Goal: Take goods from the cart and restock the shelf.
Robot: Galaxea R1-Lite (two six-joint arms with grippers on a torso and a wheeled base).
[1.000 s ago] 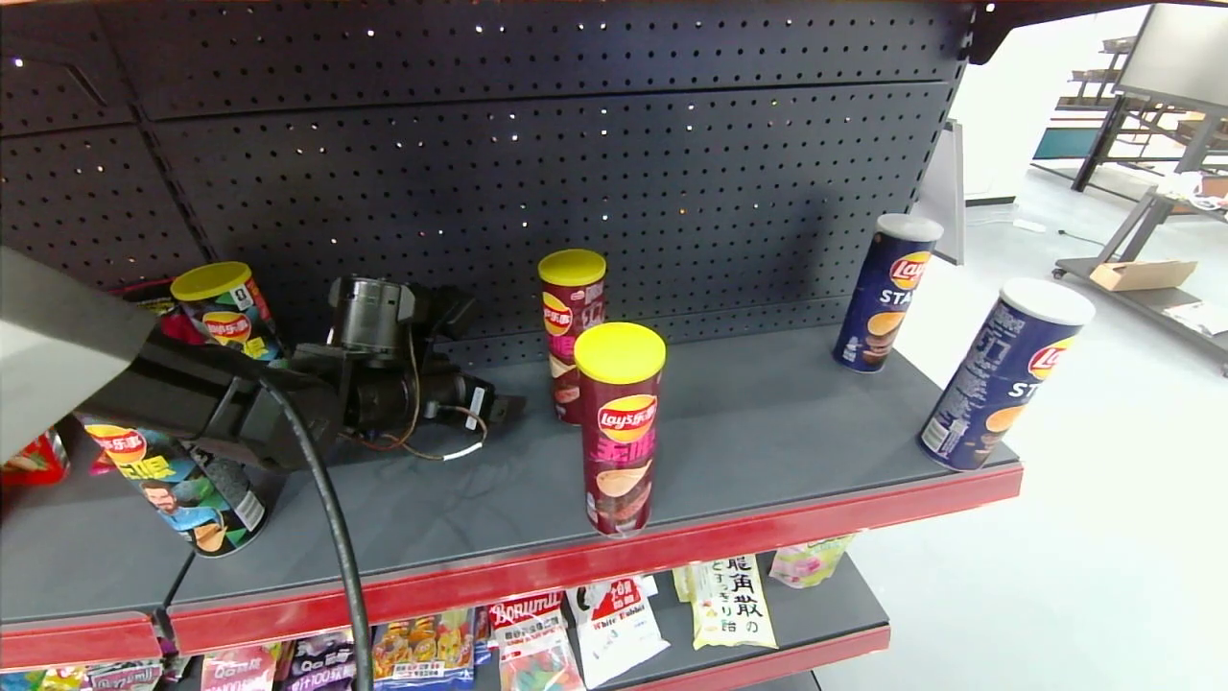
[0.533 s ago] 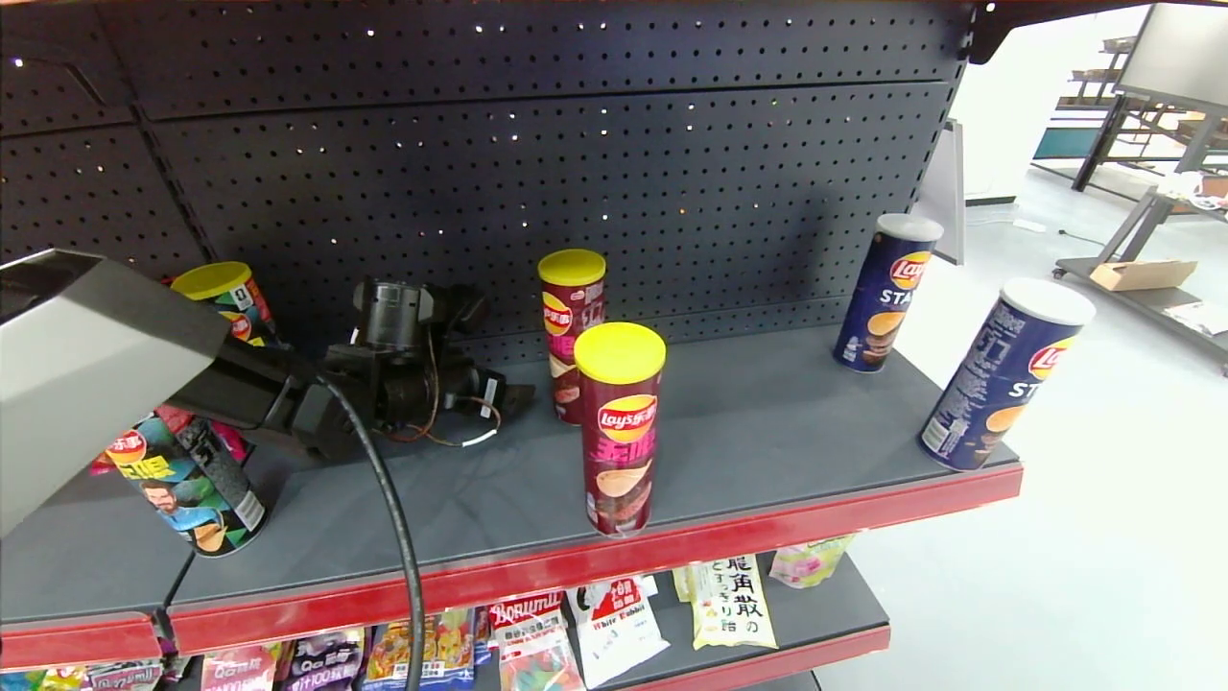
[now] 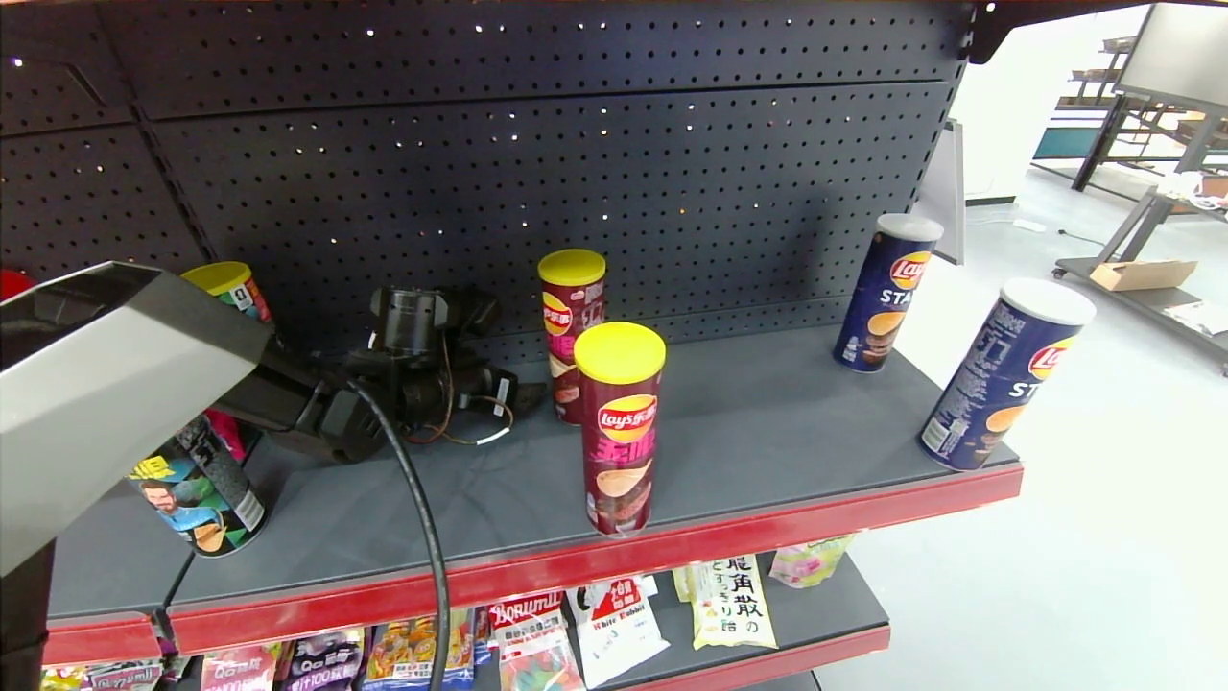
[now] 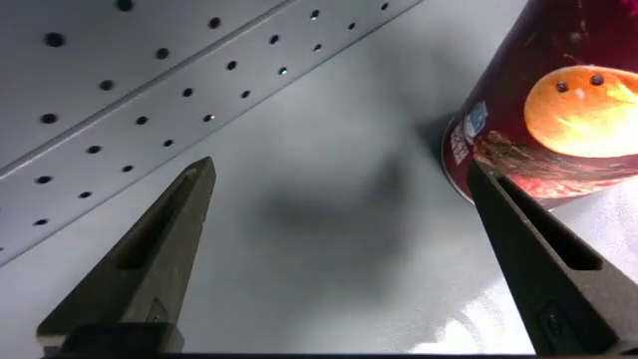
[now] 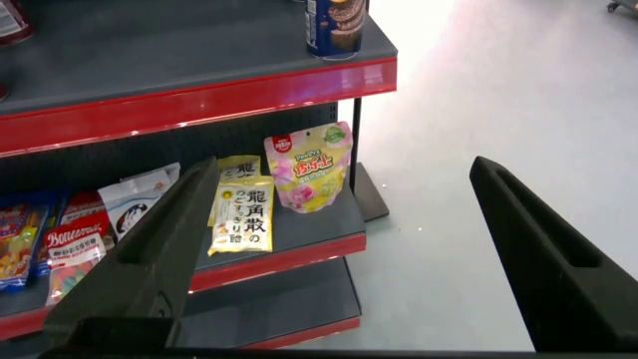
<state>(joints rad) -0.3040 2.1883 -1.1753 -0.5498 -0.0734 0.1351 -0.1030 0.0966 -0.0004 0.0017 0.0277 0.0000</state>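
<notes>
Two maroon chip cans with yellow lids stand mid-shelf: one at the back [image 3: 571, 331], one near the front edge [image 3: 619, 427]. My left gripper [image 3: 526, 393] lies low over the grey shelf board [image 3: 767, 432], just left of the rear maroon can. In the left wrist view the left gripper [image 4: 341, 170] is open and empty, with that can's base [image 4: 558, 110] beside one finger [image 4: 528, 259]. My right gripper [image 5: 344, 165] is open and empty, off the shelf's front, facing the lower shelf.
Two blue chip cans [image 3: 885, 293] [image 3: 1003, 374] stand at the shelf's right end. Colourful cans [image 3: 197, 489] [image 3: 230, 288] stand at the left behind my left arm. Snack packets [image 5: 309, 165] lie on the lower shelf. A pegboard wall [image 3: 576, 173] backs the shelf.
My left arm has slid to the right along the shelf, bringing its open gripper closer to the rear maroon can. The cans have not moved.
</notes>
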